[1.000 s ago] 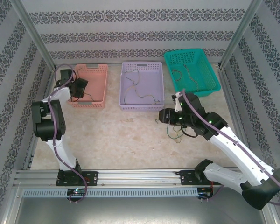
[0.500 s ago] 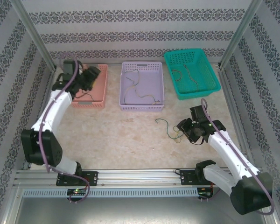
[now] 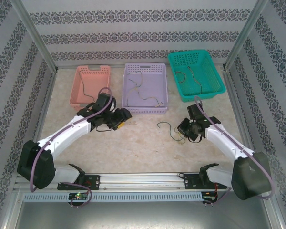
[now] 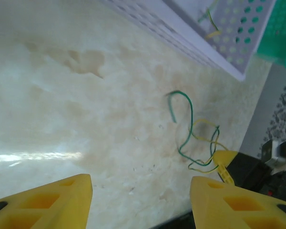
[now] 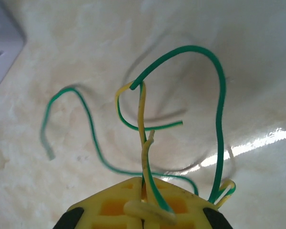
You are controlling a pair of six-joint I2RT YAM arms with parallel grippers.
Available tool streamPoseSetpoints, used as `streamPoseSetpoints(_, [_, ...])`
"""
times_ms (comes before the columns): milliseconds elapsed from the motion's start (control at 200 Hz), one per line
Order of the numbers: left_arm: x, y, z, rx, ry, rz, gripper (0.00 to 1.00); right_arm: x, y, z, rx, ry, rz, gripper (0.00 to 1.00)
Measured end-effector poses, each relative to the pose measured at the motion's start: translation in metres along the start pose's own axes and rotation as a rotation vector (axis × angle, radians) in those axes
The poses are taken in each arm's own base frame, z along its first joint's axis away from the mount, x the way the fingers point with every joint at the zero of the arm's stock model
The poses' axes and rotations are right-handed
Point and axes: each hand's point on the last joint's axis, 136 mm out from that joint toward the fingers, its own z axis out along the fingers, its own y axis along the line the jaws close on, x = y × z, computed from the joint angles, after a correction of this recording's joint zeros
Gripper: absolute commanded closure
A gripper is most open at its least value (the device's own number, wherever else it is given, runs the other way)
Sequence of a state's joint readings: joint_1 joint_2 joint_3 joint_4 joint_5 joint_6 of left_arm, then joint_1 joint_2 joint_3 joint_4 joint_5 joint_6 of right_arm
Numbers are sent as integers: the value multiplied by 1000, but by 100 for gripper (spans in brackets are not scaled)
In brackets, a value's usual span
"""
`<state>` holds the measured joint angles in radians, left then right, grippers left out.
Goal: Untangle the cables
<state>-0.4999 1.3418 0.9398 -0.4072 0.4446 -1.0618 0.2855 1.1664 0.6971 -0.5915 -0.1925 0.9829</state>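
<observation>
No text, label, brand, number or sign can be read in any of the views.

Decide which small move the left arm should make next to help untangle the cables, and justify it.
Probably carry the left gripper, open above the bare table, to the loose end of the green cable and pinch it. The right gripper is shut on the yellow cable tangled with it, so pulling apart might separate them.
</observation>
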Motion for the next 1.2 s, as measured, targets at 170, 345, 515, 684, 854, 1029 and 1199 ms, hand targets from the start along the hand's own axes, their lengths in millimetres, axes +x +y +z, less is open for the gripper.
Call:
streamPoseSetpoints(170, [21,-26,34,22,86,77,41,5,37,-37,-102,-46,-131,100])
streamPoseSetpoints(345, [36,-32,74,9,163,118,40,7,47,-49,-138,-48,-157,100])
streamPoseSetpoints(515, [38,-31,106,-9,206,149,42,11,46,-50,-140,-28,-156,100])
streamPoseSetpoints(684, [41,-32,128,-28,231,215,43,15,48,-55,-154,-14,-144,100])
streamPoseSetpoints(854, [52,-34,132,-38,237,325,40,17,54,-64,-184,12,-128,100])
streamPoseSetpoints(1029, [48,-32,133,-48,211,423,39,12,74,-89,-254,19,-123,100])
streamPoseSetpoints(1199, [44,-37,133,-34,192,500,45,17,87,-105,-310,60,-133,100])
